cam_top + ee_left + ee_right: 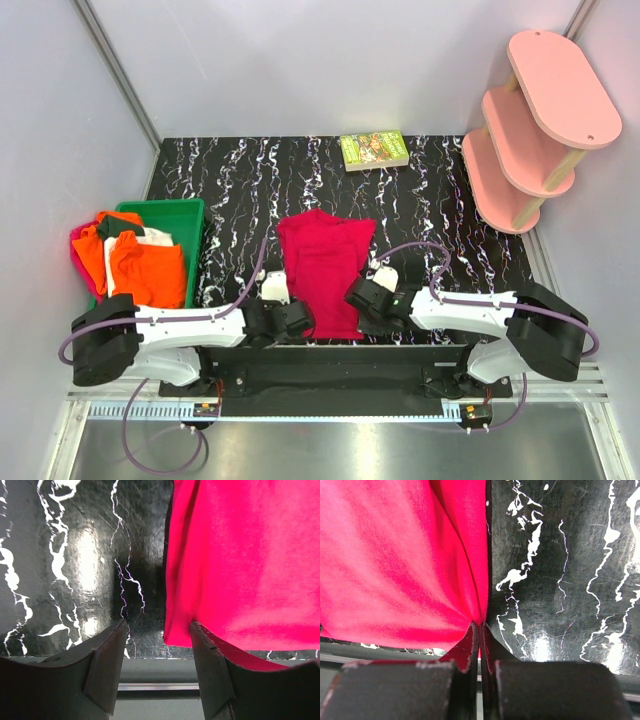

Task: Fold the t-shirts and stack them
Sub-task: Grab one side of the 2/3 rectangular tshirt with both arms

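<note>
Right jaws clenched on red t-shirt (395,565) edge | left jaws parted, shirt corner between them

Left tool (157,630): two dark fingers, set apart, bottom of frame. Crimson-red t-shirt (240,565): on bench, fills right half; near corner between fingers, beside right one. Bench (75,570): black, white-veined, glossy.

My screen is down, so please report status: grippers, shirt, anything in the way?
Right gripper shut on red t-shirt, right edge. Left gripper open at its left corner. Book far off, no obstacle.
</note>
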You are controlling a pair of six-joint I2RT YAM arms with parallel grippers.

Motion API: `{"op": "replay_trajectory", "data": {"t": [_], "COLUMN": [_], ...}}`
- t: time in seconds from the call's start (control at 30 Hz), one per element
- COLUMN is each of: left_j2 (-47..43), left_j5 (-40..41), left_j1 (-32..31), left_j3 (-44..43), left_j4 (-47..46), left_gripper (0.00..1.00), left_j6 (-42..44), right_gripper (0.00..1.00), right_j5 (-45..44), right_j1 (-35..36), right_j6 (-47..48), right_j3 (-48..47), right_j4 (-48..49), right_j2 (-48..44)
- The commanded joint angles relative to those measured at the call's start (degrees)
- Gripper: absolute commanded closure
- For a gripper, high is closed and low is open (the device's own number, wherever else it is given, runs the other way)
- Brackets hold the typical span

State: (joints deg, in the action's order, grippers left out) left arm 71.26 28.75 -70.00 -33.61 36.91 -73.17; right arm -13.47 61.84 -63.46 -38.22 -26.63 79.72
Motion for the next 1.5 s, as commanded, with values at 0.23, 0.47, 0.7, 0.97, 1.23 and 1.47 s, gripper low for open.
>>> {"op": "replay_trajectory", "data": {"t": [0.23,0.47,0.7,0.97,1.23,1.47], "left_j2": [5.11,3.89,-2.09,-5.26,-3.94,-4.82], "left_j5": [-4.05,-5.02,-3.01,4.46,9.56,11.76], "left_j1": [-0.49,-0.67,-2.07,-2.86,-0.94,4.51], "left_j3": [1.61,3.19,2.68,-5.94,-14.38,-19.3], "left_j4": [-2.89,-3.24,0.35,7.74,10.38,10.29], "left_gripper": [0.53,1.0,1.0,1.0,1.0,1.0], "left_j6": [-1.1,-1.8,-1.89,1.17,5.39,10.49], "right_gripper": [1.0,1.0,1.0,1.0,1.0,1.0], "right_j5": [-3.23,-3.14,-4.1,-9.99,-14.56,-16.06], "right_j1": [0.21,0.21,0.38,0.38,-0.14,-4.97], "right_j6": [0.71,0.36,0.01,4.92,11.33,16.79], "right_j3": [1.3,1.57,1.39,-6.51,-15.74,-21.63], "right_j4": [-5.54,-5.71,-6.76,-9.93,-10.9,-10.81], "right_j2": [0.52,-0.36,-2.29,-4.4,-1.15,0.61]}}
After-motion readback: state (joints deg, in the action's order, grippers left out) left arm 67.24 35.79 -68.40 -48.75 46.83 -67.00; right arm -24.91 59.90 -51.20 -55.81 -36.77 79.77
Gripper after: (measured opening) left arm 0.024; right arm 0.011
